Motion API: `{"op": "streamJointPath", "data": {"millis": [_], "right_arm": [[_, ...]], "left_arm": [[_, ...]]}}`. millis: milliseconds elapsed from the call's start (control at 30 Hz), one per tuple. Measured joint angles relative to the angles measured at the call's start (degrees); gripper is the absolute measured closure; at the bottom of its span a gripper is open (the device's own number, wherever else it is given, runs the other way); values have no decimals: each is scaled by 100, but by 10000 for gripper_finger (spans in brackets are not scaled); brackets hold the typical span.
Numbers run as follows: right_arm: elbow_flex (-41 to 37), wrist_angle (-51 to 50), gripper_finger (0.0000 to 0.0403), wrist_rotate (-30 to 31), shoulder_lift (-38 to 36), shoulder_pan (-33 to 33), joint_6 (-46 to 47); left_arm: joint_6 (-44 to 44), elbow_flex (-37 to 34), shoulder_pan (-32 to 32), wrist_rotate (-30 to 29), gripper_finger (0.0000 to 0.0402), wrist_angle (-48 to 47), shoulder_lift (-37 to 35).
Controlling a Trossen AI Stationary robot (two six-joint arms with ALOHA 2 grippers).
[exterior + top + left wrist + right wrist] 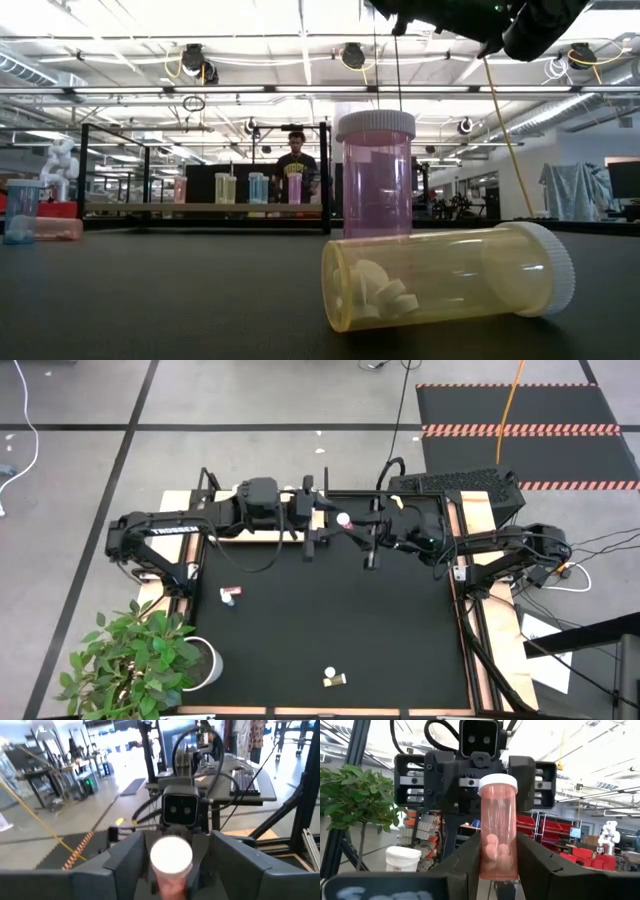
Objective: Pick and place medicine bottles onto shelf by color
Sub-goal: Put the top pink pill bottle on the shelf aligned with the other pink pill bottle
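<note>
The pink medicine bottle (497,840) stands upright between the two end effectors, which face each other nose to nose above the far edge of the counter (330,610); its white cap is uppermost and a few tablets lie in its lower half. It looks light, stiff and smooth-walled plastic; the slick round body could twist or slide in a loose pinch, so the sensible hold is square across the middle of the body, below the cap and clear of the rim.

The right end effector (499,840) has exactly that hold: its two fingers press against the lower body from either side, pinching the bottle. The left end effector (177,837) sits just beyond the bottle with its fingers spread; in its own wrist view there is a gap on each side of the cap, so it brackets the bottle without gripping it. This reads as a hand-over, with the weight on the right side.

Well away from both end effectors, near the counter's front edge, a yellow bottle (440,275) lies on its side with another pink bottle (375,175) upright just behind it; two more bottles are below and outward of the left end effector. The shelf (130,208) runs along the far edge beneath the arms — several bottles already stand on it.
</note>
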Motion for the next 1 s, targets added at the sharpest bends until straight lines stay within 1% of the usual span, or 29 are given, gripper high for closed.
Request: {"op": "streamJointPath", "data": {"millis": [67, 133, 333, 467, 633, 867, 933, 1000], "right_arm": [[0, 16, 303, 0, -2, -7, -4], [0, 14, 303, -1, -2, -33, 3], [-2, 59, 303, -2, -2, -37, 6], [-2, 56, 303, 0, -2, -47, 5], [0, 51, 303, 6, -2, -125, 12], [0, 83, 302, 16, -2, -211, 109], [0, 38, 298, 144, -2, -227, 278], [0, -94, 288, 463, -2, -225, 412]], "left_arm": [[-118, -22, 26, 0, 189, -35, 49], [-169, -13, 29, 1, 203, 183, 160], [-234, -13, 52, 1, 240, 184, 144], [-375, -13, 115, 1, 258, 154, 112], [-511, -13, 217, 4, 268, 154, 94], [-504, -13, 280, 56, 269, 156, 94], [-507, -13, 324, 54, 269, 153, 94], [-511, -15, 393, 20, 270, 122, 88]]}}
